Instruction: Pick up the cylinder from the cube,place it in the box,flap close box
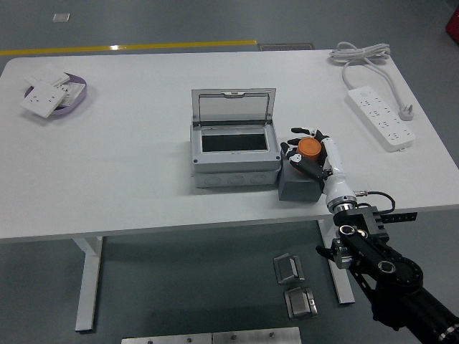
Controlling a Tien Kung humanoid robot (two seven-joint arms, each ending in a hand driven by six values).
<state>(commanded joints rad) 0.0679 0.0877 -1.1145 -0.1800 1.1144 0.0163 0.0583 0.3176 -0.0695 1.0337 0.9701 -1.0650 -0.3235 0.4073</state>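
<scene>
An orange cylinder [310, 148] stands on a grey cube [298, 185] just right of the grey box [234, 159]. The box's clear lid [233, 108] is flipped up and back, showing a dark interior. My right hand [307, 150] reaches in from the lower right, its black and white fingers [296, 132] curled around the cylinder, which still sits on the cube. My left arm does not show in this view.
A white power strip [381, 117] with its coiled cord lies at the back right. A purple-rimmed dish [79, 97] holding white switch plates sits at the far left. Metal parts lie on the floor below the table's near edge.
</scene>
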